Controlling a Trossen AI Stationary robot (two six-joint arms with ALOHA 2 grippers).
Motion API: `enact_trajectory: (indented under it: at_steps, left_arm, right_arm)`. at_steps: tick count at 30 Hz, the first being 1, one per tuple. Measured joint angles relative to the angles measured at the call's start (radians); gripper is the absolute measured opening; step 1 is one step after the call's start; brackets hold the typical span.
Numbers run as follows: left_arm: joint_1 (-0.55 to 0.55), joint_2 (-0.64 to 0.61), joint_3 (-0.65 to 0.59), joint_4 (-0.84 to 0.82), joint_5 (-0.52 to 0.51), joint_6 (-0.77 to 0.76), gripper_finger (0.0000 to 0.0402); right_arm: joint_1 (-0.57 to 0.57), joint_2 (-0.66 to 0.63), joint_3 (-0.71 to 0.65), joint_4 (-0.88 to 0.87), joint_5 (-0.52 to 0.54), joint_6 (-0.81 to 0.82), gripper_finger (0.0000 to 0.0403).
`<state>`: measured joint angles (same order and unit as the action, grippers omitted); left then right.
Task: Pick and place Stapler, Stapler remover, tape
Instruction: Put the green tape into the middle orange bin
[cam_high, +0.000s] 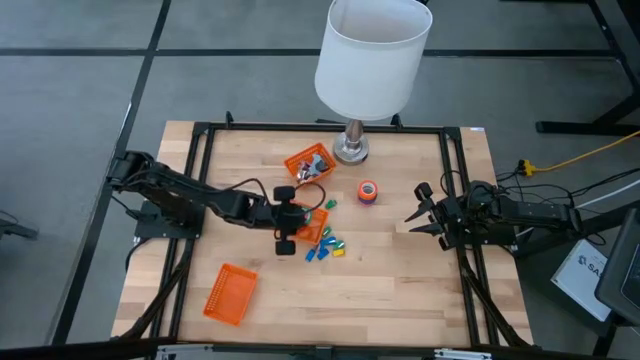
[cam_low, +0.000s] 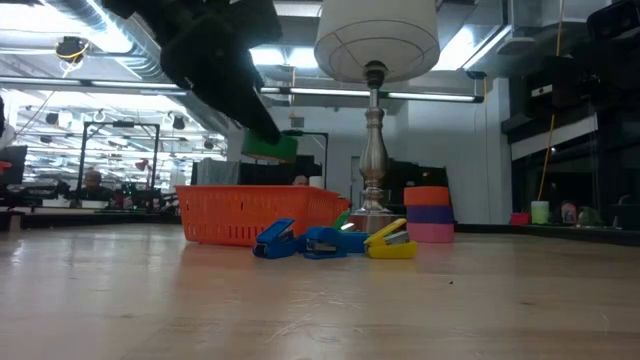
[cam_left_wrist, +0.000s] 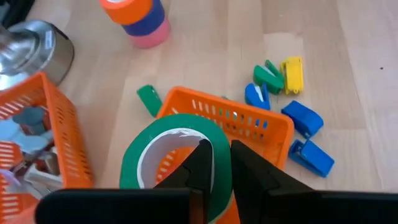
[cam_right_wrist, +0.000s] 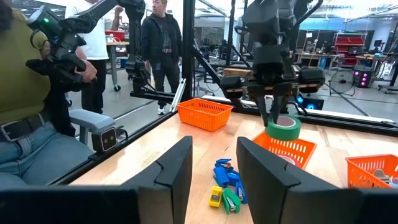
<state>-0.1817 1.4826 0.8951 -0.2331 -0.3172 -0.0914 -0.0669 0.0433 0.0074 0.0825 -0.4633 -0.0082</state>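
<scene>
Near the table's middle, the left pincer (cam_left_wrist: 214, 163) pinches the green tape roll (cam_left_wrist: 174, 155) by its wall above an orange basket (cam_left_wrist: 249, 121), seemingly to drop it in, while the right pincer (cam_high: 420, 216) waits spread near the right edge.

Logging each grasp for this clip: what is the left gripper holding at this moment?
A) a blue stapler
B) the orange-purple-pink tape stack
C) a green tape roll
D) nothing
C: the left gripper is pinched on the wall of a green tape roll, above an orange basket; the right wrist view shows the same roll hanging from its fingers.
</scene>
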Motion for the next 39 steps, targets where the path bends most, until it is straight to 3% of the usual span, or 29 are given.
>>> enact_trajectory:
  at_steps: [12,15,31,39]
  left_arm:
    - [-0.004,0.011,-0.136,0.163,-0.068,-0.055,0.0038]
    - [0.010,0.011,-0.157,0.214,-0.024,-0.055,0.0037]
    - [0.029,0.125,-0.161,0.286,0.001,-0.053,0.0044]
    - [0.026,0.126,-0.160,0.290,-0.003,-0.070,0.0042]
  right_arm:
    - [0.000,0.000,0.000,0.002,0.000,0.000,0.0129]
    - [0.000,0.000,0.000,0.001,0.000,0.000,0.0129]
    - [0.000,0.000,0.000,0.001,0.000,0.000,0.0129]
    - [0.000,0.000,0.000,0.001,0.000,0.000,0.0129]
